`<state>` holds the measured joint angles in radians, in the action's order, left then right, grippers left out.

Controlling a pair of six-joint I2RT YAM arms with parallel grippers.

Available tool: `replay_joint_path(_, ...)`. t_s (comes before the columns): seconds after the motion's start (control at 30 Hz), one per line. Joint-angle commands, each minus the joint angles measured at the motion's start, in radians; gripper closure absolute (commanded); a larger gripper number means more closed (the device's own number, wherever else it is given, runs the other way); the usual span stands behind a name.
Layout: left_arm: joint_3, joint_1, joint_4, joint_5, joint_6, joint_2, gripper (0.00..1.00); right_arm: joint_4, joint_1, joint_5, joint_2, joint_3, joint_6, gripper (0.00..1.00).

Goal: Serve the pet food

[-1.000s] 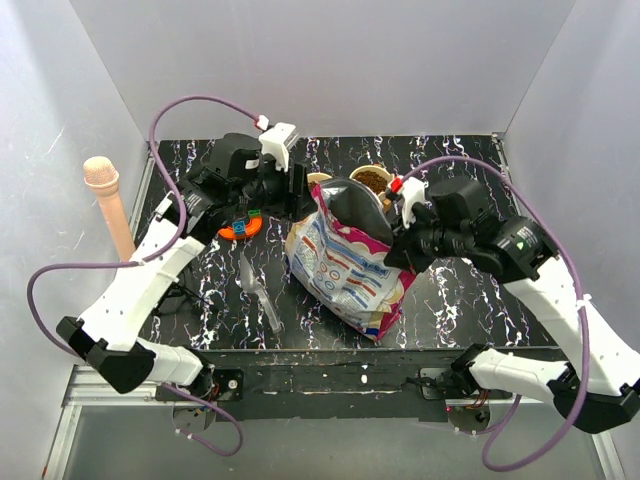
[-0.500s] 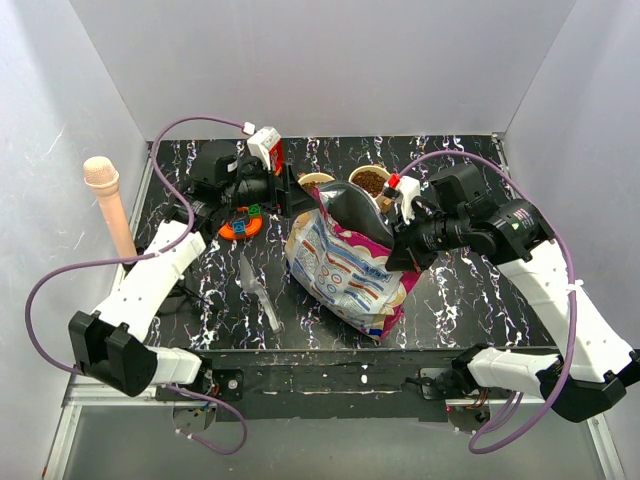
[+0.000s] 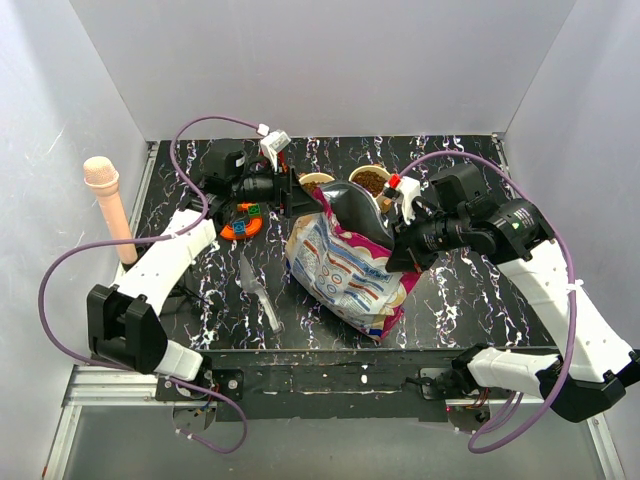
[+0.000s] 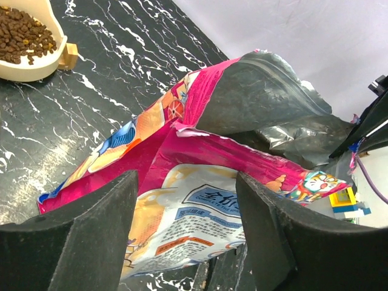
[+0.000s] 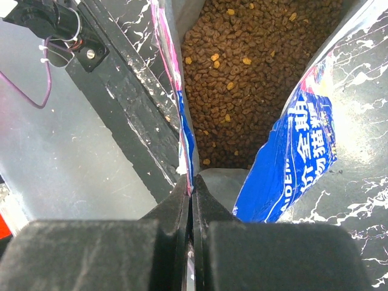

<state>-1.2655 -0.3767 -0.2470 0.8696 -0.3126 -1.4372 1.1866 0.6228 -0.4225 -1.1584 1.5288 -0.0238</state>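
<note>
The pet-food bag (image 3: 345, 268), glossy magenta and blue with a white printed face, stands open at the table's middle. My right gripper (image 3: 398, 243) is shut on the bag's rim at its right side. The right wrist view shows the jaws (image 5: 191, 182) pinching the rim, with brown kibble (image 5: 254, 73) inside. My left gripper (image 3: 296, 194) is open just left of the bag's top, holding nothing. In the left wrist view the bag (image 4: 242, 151) lies beyond the spread fingers (image 4: 85, 236). A cream bowl (image 3: 371, 181) holding kibble stands behind the bag and also shows in the left wrist view (image 4: 54, 57).
A second small bowl (image 3: 315, 182) stands beside the first. An orange toy with coloured blocks (image 3: 240, 222) lies left of the bag. A clear scoop (image 3: 258, 288) lies at the front left. A tan microphone-shaped post (image 3: 110, 205) stands at the left wall.
My left arm has drawn back and turned, its gripper staying open beside the bag's top. My right arm stayed nearly in place, still holding the rim. The bag has barely moved.
</note>
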Motion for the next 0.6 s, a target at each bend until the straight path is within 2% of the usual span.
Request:
replay_joint_path(0.0, 0.034, 0.009, 0.083, 0.094, -0.019, -0.029, 0.42, 0.070, -0.005, -0.047, 0.028, 0.053, 0.016, 0.99)
replay_joint_path(0.07, 0.049, 0.012, 0.101, 0.077, -0.028, -0.019, 0.55, 0.073, -0.005, -0.024, 0.031, 0.054, 0.039, 0.99)
replay_joint_path(0.23, 0.026, 0.019, 0.054, 0.011, -0.006, -0.002, 0.79, 0.085, -0.005, 0.155, 0.046, 0.063, 0.074, 0.99)
replay_joint_path(0.3, 0.015, 0.021, 0.037, -0.020, -0.019, -0.002, 1.00, 0.103, -0.005, 0.233, 0.052, 0.073, 0.093, 0.99)
replay_joint_path(0.43, 0.038, 0.022, 0.069, -0.083, -0.066, 0.037, 1.00, 0.142, -0.005, 0.324, 0.058, 0.112, 0.142, 0.98)
replay_joint_path(0.47, 0.046, 0.022, 0.086, -0.086, -0.084, 0.047, 1.00, 0.152, -0.006, 0.321, 0.057, 0.131, 0.153, 0.94)
replay_joint_path(0.57, 0.058, 0.022, 0.114, -0.084, -0.126, 0.061, 1.00, 0.177, -0.003, 0.243, 0.034, 0.209, 0.150, 0.68)
